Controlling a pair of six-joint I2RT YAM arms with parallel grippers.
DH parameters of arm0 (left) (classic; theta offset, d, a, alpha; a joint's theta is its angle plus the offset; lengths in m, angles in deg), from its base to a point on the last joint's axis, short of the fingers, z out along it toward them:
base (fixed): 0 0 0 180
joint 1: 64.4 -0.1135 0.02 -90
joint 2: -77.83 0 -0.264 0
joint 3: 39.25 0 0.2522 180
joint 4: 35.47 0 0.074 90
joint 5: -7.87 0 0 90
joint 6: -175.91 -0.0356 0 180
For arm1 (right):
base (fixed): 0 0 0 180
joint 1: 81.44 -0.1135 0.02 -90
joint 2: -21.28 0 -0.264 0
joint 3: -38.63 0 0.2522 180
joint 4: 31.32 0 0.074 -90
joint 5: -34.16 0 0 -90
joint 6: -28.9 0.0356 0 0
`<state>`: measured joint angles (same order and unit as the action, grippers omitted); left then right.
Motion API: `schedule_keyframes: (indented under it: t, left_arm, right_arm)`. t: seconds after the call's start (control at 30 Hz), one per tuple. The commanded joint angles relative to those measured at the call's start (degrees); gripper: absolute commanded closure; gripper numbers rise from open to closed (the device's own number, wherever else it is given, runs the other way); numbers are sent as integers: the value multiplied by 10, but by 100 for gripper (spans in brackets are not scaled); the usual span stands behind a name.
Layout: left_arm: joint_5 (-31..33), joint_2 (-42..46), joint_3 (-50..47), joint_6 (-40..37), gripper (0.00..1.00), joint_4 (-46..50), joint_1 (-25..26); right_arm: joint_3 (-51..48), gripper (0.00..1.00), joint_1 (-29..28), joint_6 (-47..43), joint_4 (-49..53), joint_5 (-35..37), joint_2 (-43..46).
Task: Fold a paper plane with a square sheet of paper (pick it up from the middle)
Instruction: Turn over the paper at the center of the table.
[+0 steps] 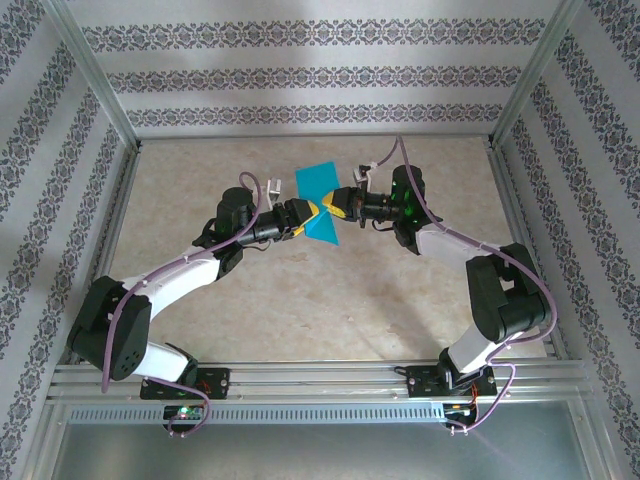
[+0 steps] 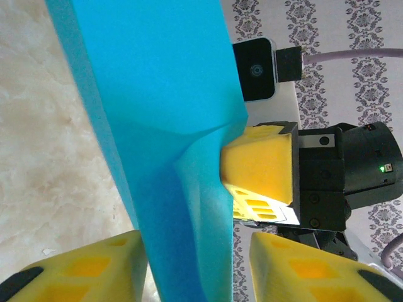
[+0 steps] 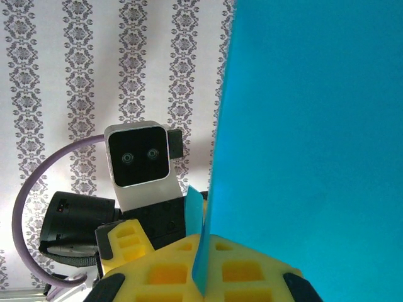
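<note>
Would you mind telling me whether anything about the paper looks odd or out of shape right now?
Yes. The sheet of paper, held up in the air, is buckled where the right gripper pinches it. A slanted dent spreads from its yellow finger instead of a straight fold.

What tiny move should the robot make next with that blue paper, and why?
Probably close the left gripper on the paper. The right gripper pinches it, lifted off the table, while the left fingers stand apart either side of it. A second grip would steady it for folding.
</note>
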<state>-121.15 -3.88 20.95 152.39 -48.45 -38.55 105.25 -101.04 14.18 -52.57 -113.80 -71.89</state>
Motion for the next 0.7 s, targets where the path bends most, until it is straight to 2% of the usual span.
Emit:
schedule_keyframes:
  t: [0.0, 0.2, 0.33, 0.47, 0.5, 0.57, 0.63, 0.67]
  left_arm:
    - [-11, -4, 8, -3, 61, -40, -6]
    - [-18, -16, 5, 3, 76, -50, -10]
    - [-17, -22, 3, 3, 85, -40, -17]
    - [-8, -18, 10, -30, 87, 20, -23]
    - [1, -12, 19, -59, 87, 68, -23]
    - [47, 2, 56, -150, 88, 220, -17]
    - [145, 11, 109, -248, 89, 403, -3]
    - [184, 10, 129, -276, 89, 465, 2]
  right_arm:
    - [-6, 94, 7, 4, -31, -15, -9]
    - [-8, 89, 11, 0, -31, -21, -15]
    - [-24, 71, 32, -13, -18, -7, 0]
    - [-43, 56, 70, -72, 46, 20, 30]
    - [-49, 54, 80, -90, 66, 29, 40]
    - [-60, 50, 100, -131, 114, 55, 61]
    - [-61, 45, 114, -188, 188, 88, 85]
    - [-58, 43, 117, -218, 227, 107, 96]
